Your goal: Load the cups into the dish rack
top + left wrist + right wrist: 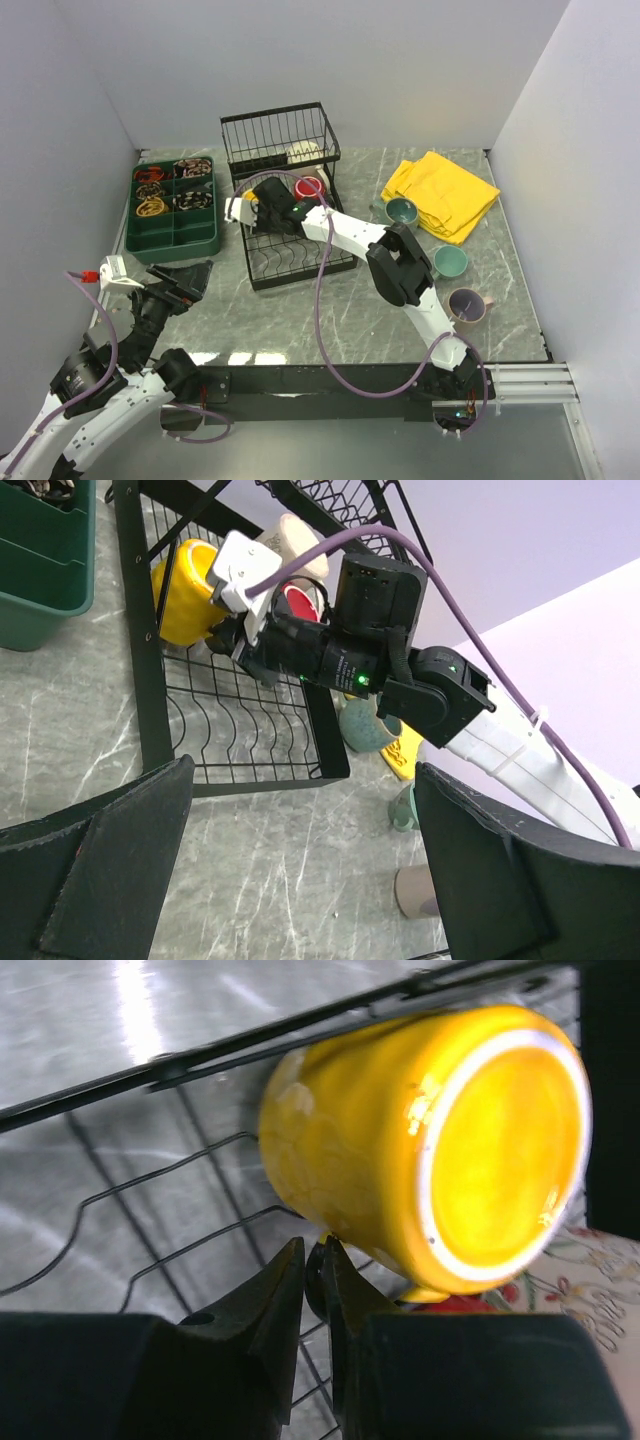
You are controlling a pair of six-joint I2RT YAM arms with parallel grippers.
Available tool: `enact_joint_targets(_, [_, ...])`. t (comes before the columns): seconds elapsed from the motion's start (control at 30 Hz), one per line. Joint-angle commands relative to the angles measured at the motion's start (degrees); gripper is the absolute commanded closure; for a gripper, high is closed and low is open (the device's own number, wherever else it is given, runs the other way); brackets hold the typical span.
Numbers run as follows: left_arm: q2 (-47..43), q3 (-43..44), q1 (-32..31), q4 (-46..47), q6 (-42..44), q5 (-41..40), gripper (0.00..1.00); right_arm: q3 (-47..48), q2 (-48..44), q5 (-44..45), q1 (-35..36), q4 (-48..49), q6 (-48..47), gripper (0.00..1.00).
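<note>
While yellow mug (pixel 400 1150) lies on wire rack (pixel 143 650): right claw (pixel 315 1260) closed, left claw (pixel 305 800) wide.

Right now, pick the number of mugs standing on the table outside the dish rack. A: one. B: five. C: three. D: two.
C: a large teal mug, a small teal mug and a pinkish-beige mug stand on the table to the right of the dish rack; the yellow mug, red mug and cream mug are in the rack.

no legible text, label or number anywhere
</note>
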Motion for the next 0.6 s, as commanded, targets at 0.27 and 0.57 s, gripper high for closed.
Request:
enact_joint_targets(0.27, [1.2,0.0,-0.1,1.0,0.5,-0.7,0.04,3.7,3.8,12.1,-0.2,14.9,6.5,0.73])
enact_joint_targets(0.57, [3.2,-0.7,-0.1,2.5,0.2,0.0,0.04,3.5,6.3,18.4,0.0,23.7,7.7,0.68])
